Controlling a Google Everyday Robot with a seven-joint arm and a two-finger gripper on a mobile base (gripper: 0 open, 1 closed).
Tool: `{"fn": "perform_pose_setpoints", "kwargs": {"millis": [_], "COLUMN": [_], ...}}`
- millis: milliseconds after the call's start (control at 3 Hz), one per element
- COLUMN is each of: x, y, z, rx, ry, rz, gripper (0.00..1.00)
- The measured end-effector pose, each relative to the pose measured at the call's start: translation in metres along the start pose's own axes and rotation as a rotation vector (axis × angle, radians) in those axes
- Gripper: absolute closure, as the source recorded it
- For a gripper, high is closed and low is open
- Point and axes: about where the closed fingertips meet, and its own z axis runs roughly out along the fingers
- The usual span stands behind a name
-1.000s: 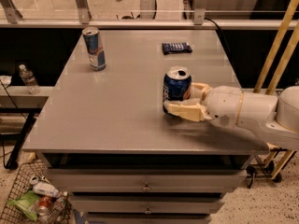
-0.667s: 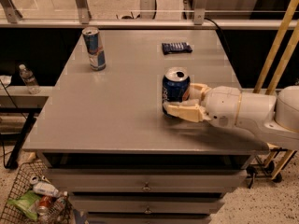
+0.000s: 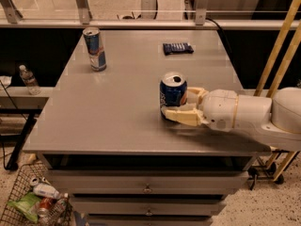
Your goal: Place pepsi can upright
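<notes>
Standing upright near the right front part of the desk (image 3: 117, 102), the pepsi can (image 3: 173, 92) is seen with its silver top facing up and its base flat on the surface. The tool (image 3: 178, 105) is reached in from the right and is closed on the lower half of the can, one finger (image 3: 181, 117) pressed along the near side and the other partly hidden behind the far side. The placing itself is judged to be done, since the can is already vertical and borne by the desk. What is left, as far as can be judged, is for the fingers to be parted and the arm drawn back without the can being tipped. A slimmer blue-and-silver can (image 3: 95, 48) and a dark packet (image 3: 178, 47) are set well apart, towards the far edge.
</notes>
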Motion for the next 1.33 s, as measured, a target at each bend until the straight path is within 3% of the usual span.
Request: {"fn": "perform_pose_setpoints", "kwargs": {"millis": [333, 1333], "x": [-0.0017, -0.0064], "y": [0.0013, 0.005], "z": [0.0019, 0.0069], "rx": [-0.004, -0.015], "ry": [-0.001, -0.002], "rz": [-0.003, -0.011], "gripper": [0.82, 0.13]}}
